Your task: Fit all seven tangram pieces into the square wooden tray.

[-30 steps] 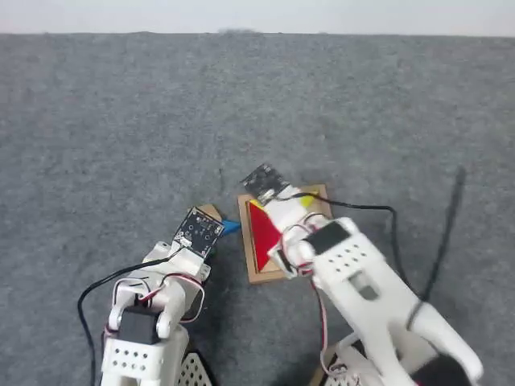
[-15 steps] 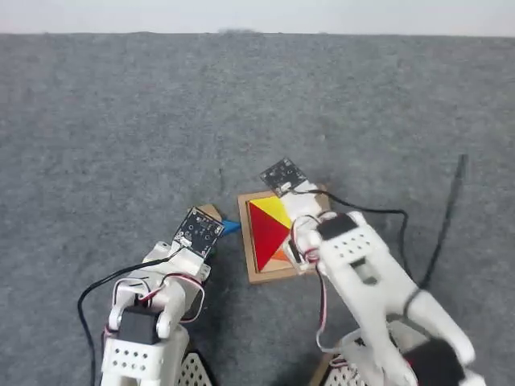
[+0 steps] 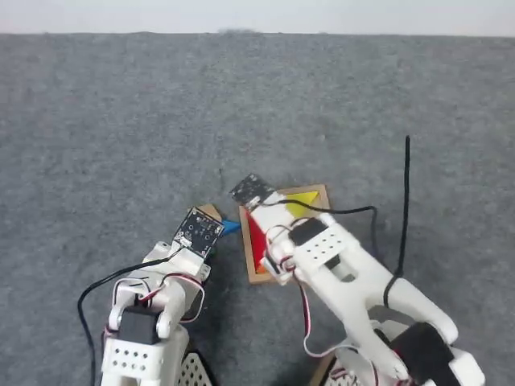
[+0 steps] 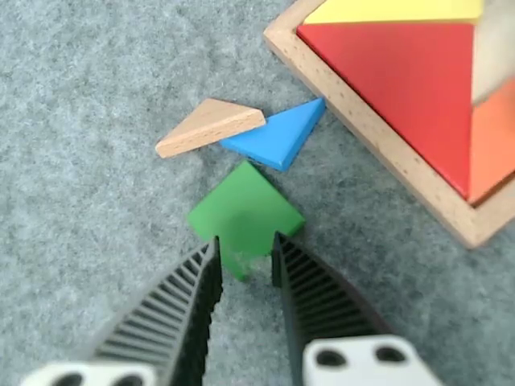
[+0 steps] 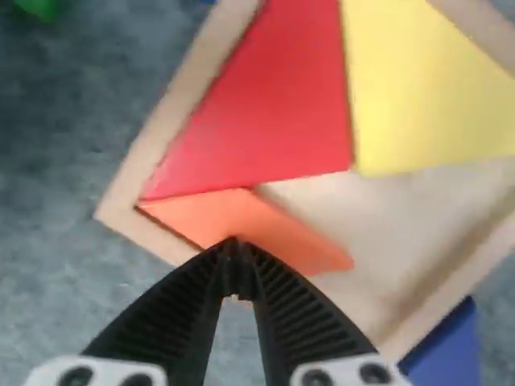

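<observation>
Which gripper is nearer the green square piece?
Left. The left gripper straddles one corner of the green square; the right gripper is over the tray, at the orange parallelogram.

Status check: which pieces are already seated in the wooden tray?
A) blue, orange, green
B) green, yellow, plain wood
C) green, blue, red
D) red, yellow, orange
D: the red triangle, yellow triangle and orange parallelogram lie inside the tray. The green square, blue triangle and plain wood triangle lie outside it.
</observation>
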### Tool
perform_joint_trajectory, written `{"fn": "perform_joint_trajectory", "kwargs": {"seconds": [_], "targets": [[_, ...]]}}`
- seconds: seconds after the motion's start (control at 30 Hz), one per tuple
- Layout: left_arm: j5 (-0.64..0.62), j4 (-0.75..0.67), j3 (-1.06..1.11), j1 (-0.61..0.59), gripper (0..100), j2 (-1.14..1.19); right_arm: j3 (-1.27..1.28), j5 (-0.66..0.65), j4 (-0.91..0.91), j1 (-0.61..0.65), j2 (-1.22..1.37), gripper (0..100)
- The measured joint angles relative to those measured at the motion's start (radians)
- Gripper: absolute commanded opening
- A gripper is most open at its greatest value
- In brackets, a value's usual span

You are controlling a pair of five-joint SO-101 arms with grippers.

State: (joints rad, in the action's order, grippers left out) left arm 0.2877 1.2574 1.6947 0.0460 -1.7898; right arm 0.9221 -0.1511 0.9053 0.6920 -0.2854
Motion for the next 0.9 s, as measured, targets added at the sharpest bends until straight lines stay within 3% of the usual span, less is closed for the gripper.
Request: {"fn": "perform_joint_trajectory", "kwargs": {"seconds": [0.3, 0.5, 0.67, 0.9], "targets": [[0.0, 0.0, 0.0, 0.0, 10, 0.0, 0.0, 0.014, 0.025, 0.057, 0.005, 0.9], [0.0, 0.0, 0.0, 0.0, 10, 0.0, 0.003, 0.015, 0.112, 0.051, -0.132, 0.9], [0.0, 0.0, 0.0, 0.0, 10, 0.0, 0.003, 0.015, 0.17, -0.097, -0.258, 1.2], [0.0, 0.0, 0.0, 0.0, 10, 0.0, -0.005, -0.037, 0.215, -0.336, -0.288, 11.1]]}}
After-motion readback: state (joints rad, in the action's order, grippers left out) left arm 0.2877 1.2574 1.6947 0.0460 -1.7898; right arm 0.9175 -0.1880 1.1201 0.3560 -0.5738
